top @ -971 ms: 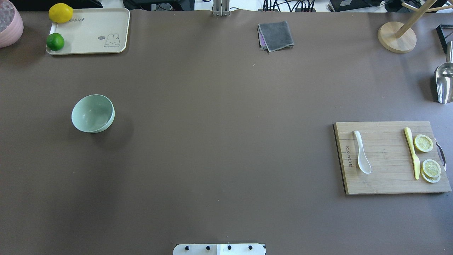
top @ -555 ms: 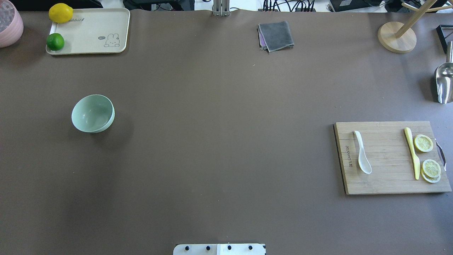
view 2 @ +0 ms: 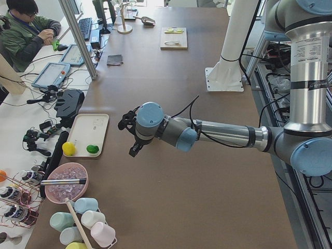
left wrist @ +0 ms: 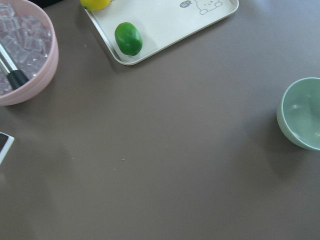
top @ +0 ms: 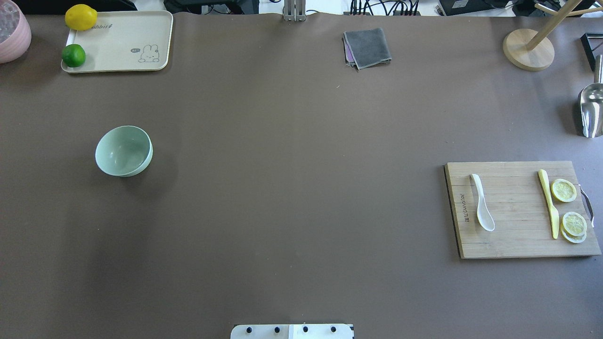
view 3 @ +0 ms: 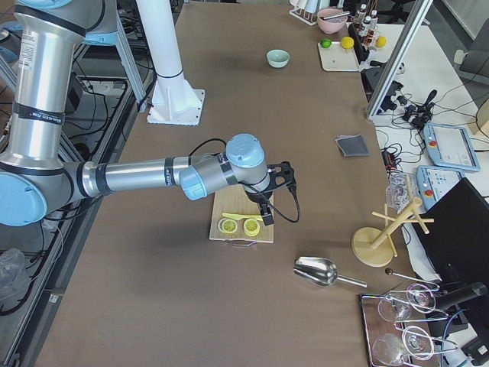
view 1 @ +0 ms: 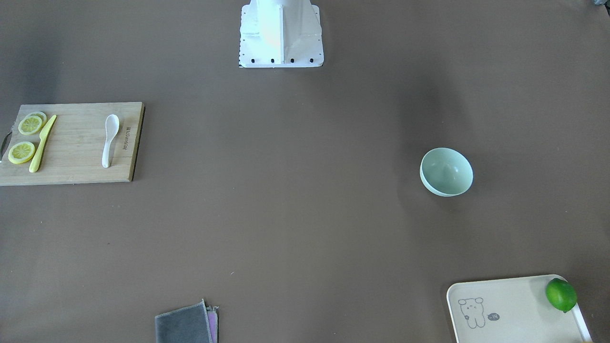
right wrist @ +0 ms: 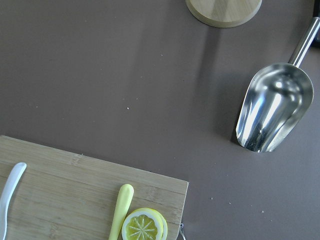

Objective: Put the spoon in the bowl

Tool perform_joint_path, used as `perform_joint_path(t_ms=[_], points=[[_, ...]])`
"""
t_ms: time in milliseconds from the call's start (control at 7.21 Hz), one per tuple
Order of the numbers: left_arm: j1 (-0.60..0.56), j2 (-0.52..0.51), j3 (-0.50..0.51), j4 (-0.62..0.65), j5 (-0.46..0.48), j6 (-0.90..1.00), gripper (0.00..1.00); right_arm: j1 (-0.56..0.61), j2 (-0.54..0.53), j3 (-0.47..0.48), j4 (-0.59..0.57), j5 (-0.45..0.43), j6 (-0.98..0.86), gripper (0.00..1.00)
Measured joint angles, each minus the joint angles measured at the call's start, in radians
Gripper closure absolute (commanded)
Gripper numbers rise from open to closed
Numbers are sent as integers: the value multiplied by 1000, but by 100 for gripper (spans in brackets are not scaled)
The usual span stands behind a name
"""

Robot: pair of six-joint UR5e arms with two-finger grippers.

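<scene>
The white spoon (top: 481,207) lies on the left part of a wooden cutting board (top: 513,245) at the table's right, scoop toward the robot. It also shows in the front view (view 1: 109,139), and its handle shows in the right wrist view (right wrist: 10,192). The mint-green bowl (top: 123,150) stands upright and empty on the left half of the table, and also shows in the front view (view 1: 446,171) and the left wrist view (left wrist: 302,114). The left gripper (view 2: 133,149) hangs high over the table's left end. The right gripper (view 3: 267,208) hangs above the board. I cannot tell whether either is open or shut.
A yellow knife (top: 549,202) and lemon slices (top: 564,190) share the board. A cream tray (top: 122,47) with a lime (top: 73,55) and a lemon (top: 80,17), a pink bowl of ice (top: 12,28), a grey cloth (top: 367,47), a wooden stand (top: 527,49) and a metal scoop (top: 591,110) line the far and right edges.
</scene>
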Motion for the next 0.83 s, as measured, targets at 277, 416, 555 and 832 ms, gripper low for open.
perform_joint_path(t_ms=[277,416,555,832], points=[[128,-27,30,-111,41,-258,2,-182,4,-5,167,-131,338,1],[200,-37,39,-173,110,-408,2,-289,5,-6,228,-218,497,1],[273,-58,43,-213,173,-552,2,-372,6,-7,262,-291,594,1],[415,-124,93,-293,281,-739,11,-456,21,-7,287,-364,680,0]])
